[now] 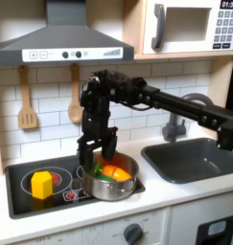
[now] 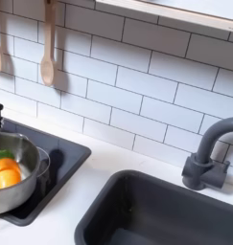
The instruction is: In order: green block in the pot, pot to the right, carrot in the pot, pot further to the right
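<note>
Gripper point(image 1: 96, 145) hung fingers spread, empty, above pot's point(image 1: 112, 189) left rim | carrot point(image 1: 115, 173) and green block point(image 1: 97, 171) lay inside pot, right part of stovetop point(image 1: 22, 182) | step: move pot further right; hook rim firmly, drag slowly, no tipping

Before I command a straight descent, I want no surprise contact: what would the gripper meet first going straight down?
The gripper points down over the pot. It would probably meet the carrot or the pot's rim first, though depth is unclear.
</note>
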`<act>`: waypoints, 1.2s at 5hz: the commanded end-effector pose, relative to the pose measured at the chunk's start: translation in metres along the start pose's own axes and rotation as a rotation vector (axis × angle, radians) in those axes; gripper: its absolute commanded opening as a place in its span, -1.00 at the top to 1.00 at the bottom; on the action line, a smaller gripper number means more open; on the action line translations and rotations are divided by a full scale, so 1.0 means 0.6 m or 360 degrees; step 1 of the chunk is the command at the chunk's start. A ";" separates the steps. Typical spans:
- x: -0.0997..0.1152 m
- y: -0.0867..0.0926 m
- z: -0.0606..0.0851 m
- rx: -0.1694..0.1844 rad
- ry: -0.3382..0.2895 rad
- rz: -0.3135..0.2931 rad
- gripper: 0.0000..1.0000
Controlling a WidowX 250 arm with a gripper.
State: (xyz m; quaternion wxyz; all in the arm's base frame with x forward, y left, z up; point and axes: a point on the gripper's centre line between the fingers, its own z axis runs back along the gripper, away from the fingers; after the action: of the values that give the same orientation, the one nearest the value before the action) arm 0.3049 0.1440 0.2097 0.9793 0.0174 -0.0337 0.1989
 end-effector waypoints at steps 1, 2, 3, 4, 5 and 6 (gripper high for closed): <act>-0.003 0.036 0.011 0.0025 -0.0021 0.0153 -1.00; 0.000 0.051 0.009 0.0039 -0.0035 0.0234 -1.00; 0.004 0.052 0.008 0.0031 -0.0050 0.0249 -1.00; -0.005 0.045 -0.008 0.0009 -0.0022 0.0214 -1.00; 0.002 0.031 -0.020 -0.0011 -0.0024 0.0179 -1.00; 0.001 0.033 -0.023 -0.0033 -0.0029 0.0217 -1.00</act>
State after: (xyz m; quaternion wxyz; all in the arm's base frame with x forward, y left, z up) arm 0.2962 0.1658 0.1988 0.9619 0.0082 -0.0493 0.2687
